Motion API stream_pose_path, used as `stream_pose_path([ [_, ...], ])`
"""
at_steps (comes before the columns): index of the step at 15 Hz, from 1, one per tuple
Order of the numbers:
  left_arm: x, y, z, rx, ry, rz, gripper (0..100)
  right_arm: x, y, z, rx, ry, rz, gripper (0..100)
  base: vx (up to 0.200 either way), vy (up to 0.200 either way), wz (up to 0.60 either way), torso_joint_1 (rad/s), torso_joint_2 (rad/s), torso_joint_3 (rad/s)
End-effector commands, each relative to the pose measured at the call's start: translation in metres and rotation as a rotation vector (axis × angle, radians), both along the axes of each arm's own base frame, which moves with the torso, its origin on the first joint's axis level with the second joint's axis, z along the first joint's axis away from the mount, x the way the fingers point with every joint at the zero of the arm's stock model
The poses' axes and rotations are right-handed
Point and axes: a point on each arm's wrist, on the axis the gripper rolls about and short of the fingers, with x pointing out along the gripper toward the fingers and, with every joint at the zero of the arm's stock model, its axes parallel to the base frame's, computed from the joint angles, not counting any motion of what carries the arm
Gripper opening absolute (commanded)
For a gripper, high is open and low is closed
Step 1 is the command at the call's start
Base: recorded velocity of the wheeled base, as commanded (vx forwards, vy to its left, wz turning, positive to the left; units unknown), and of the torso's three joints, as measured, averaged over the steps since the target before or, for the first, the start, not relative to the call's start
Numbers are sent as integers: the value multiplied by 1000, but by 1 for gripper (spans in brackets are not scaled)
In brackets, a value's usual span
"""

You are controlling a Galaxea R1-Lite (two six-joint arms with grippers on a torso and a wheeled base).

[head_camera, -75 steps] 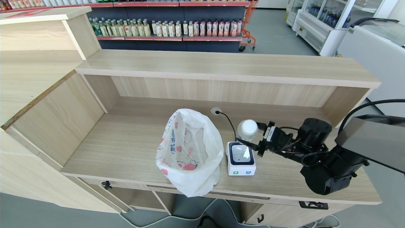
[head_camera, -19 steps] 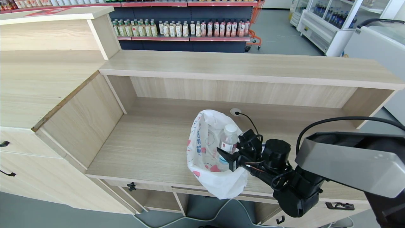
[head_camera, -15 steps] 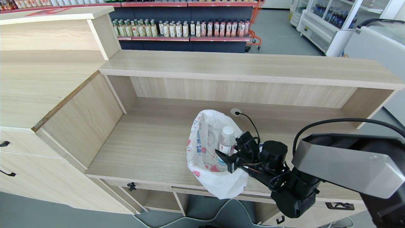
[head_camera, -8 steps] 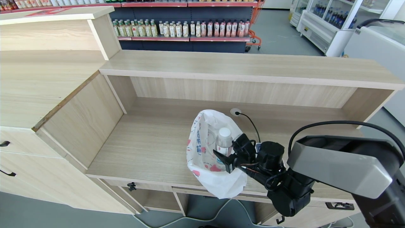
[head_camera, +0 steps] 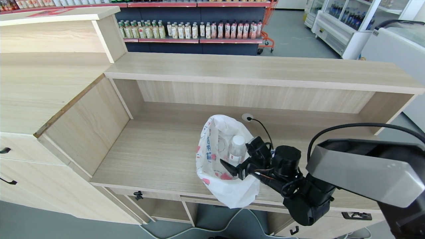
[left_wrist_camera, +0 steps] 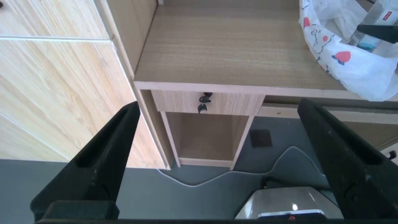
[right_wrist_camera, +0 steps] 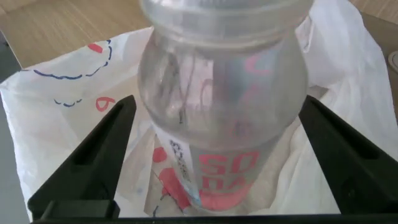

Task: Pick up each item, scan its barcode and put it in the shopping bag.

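Note:
A clear bottle [head_camera: 237, 146] with a white cap and a red-printed label stands upright inside the white shopping bag [head_camera: 229, 194] at the counter's front edge. My right gripper [head_camera: 238, 153] is at the bag's mouth, open, with one finger on each side of the bottle. The right wrist view shows the bottle [right_wrist_camera: 224, 124] close up between the spread fingers, with the bag [right_wrist_camera: 62, 124] around it. My left gripper [left_wrist_camera: 217, 109] is held open and empty in front of the counter, above its top, with the bag [left_wrist_camera: 348, 56] off to one side.
A black cable [head_camera: 262, 127] runs from a hole in the wooden counter [head_camera: 159, 149] toward my right arm. A raised ledge [head_camera: 252, 71] closes the back and a side wall the left. Below the counter are a drawer [left_wrist_camera: 205, 102] and an open cubby.
Since five seconds ago the camera has shifted, and my right gripper carried the bottle from by the scanner into the bag. In the last half second its fingers spread apart off the bottle.

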Motion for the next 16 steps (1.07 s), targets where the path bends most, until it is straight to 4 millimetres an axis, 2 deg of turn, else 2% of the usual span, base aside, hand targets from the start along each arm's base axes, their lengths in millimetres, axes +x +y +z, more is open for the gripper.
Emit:
stream_pose_path([
  [1, 0, 0, 0, 0, -1, -1, 100, -11, -20, 53, 90, 0, -28, 100, 0, 0, 0, 0, 0, 0],
  [4, 0, 0, 0, 0, -1, -1, 100, -22, -29, 86, 145, -21, -29, 100, 0, 0, 0, 0, 0, 0],
  [5, 0, 0, 0, 0, 1, -1, 100, -33, -35, 99, 141, -30, -32, 100, 0, 0, 0, 0, 0, 0],
  [7, 0, 0, 0, 0, -1, -1, 100, -56, -52, 110, 100, -63, -43, 100, 0, 0, 0, 0, 0, 0],
  [9, 0, 0, 0, 0, -1, -1, 100, -75, -72, 132, 137, -93, -109, 100, 0, 0, 0, 0, 0, 0],
  [11, 0, 0, 0, 0, -1, -1, 100, -95, -105, 145, 137, -81, -287, 100, 0, 0, 0, 0, 0, 0],
  [12, 0, 0, 0, 0, -1, -1, 100, -110, -129, 149, 109, -29, -360, 100, 0, 0, 0, 0, 0, 0],
  [15, 0, 0, 0, 0, -1, -1, 100, -124, -176, 159, 96, 27, -505, 100, 0, 0, 0, 0, 0, 0],
  [16, 0, 0, 0, 0, -1, -1, 100, -126, -184, 161, 97, 23, -522, 100, 0, 0, 0, 0, 0, 0],
])
